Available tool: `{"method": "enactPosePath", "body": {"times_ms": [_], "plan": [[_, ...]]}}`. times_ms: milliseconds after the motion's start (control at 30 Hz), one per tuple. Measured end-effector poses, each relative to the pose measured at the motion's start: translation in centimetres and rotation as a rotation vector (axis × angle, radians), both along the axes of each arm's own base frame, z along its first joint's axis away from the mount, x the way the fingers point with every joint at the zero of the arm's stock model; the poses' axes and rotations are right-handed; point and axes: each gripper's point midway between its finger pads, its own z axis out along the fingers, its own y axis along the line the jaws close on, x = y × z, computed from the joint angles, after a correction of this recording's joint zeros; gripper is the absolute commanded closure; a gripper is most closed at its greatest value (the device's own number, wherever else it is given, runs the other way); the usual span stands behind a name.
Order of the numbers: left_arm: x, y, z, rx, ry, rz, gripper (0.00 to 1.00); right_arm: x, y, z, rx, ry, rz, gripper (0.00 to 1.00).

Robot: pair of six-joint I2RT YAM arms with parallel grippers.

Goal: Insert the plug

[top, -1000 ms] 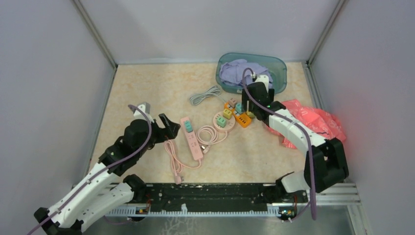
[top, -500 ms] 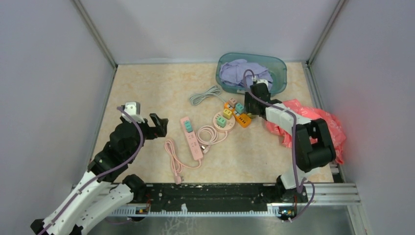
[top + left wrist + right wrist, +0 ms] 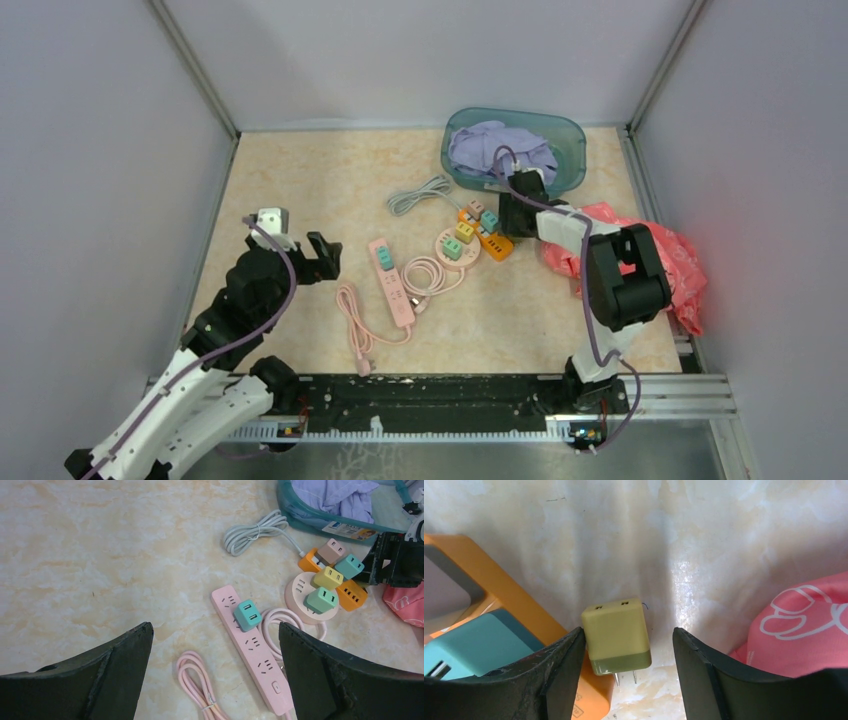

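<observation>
An olive-yellow plug [image 3: 616, 635] lies on the table with its two prongs pointing away from the camera, right beside the orange power strip [image 3: 524, 610]. My right gripper [image 3: 627, 636] straddles it. The left finger [image 3: 561, 670] touches the plug's side and the right finger [image 3: 704, 670] stands a gap away, so the gripper is open. In the top view the right gripper [image 3: 510, 215] is low at the orange strip [image 3: 494, 245] and hides the plug. My left gripper [image 3: 325, 256] hovers wide open, left of the pink power strip [image 3: 392, 282], holding nothing.
A round pink socket [image 3: 443, 240] carries green and yellow plugs. A teal plug [image 3: 246, 615] sits in the pink strip [image 3: 252, 650]. Also in view are a white cable [image 3: 420, 193], a coiled pink cable [image 3: 355, 320], a teal bin [image 3: 572, 135] of purple cloth, and a pink bag [image 3: 655, 245] at right.
The right arm has folded up and its gripper has settled low by the orange strip, the jaws narrowing around the olive plug. The left arm drew back leftward, then held still.
</observation>
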Motion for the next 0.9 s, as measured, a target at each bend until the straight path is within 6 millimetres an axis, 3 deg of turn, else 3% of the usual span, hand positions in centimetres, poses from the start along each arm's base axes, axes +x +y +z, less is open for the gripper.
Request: {"method": "enactPosePath", "body": {"times_ms": [400,900], "plan": [[0.4,-0.6,-0.8,0.012,0.030,-0.039,0.00,0.3,0.0,-0.6,-0.007,0.030,-0.007,0.40],[0.4,-2.6,-1.2,-0.003,0.032,-0.192,0.00,0.7,0.1,-1.4,-0.003,0.065,-0.030,0.61]]}}
